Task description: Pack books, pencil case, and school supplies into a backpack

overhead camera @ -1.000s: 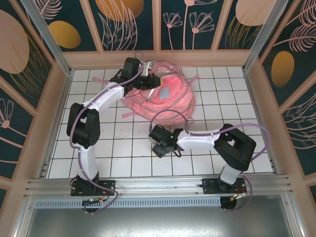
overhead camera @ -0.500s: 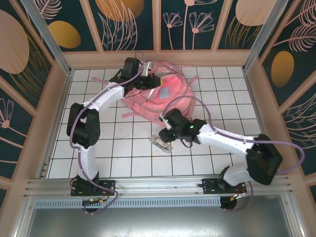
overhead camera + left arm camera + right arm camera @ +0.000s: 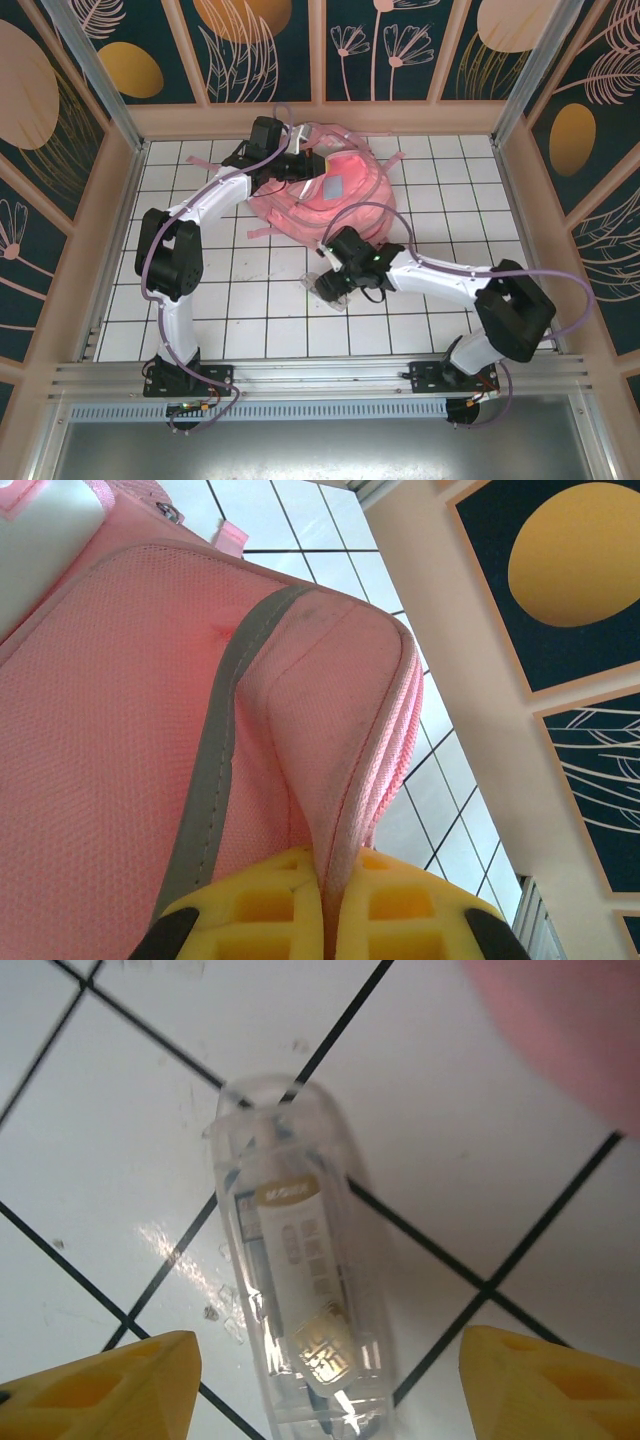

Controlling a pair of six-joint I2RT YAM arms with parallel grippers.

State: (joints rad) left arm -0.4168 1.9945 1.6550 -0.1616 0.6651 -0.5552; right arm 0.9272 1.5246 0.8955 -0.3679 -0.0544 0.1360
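The pink backpack lies at the back of the table with its mouth held up. My left gripper is shut on a fold of its rim; in the left wrist view the yellow fingers pinch the pink fabric of the backpack beside a grey strip. One of the school supplies, a narrow transparent box with a pale label, lies flat on the tiles. My right gripper hangs open just above the box, one finger on each side, touching nothing. The books and pencil case are out of view.
White tiled table with wooden walls on three sides. The left arm arches along the left side. A backpack strap trails on the tiles left of the bag. A blurred pink backpack edge lies just beyond the box.
The right gripper lifted off the transparent box toward the backpack, then came back over it. The box stays on the tiles. The left gripper has not moved.
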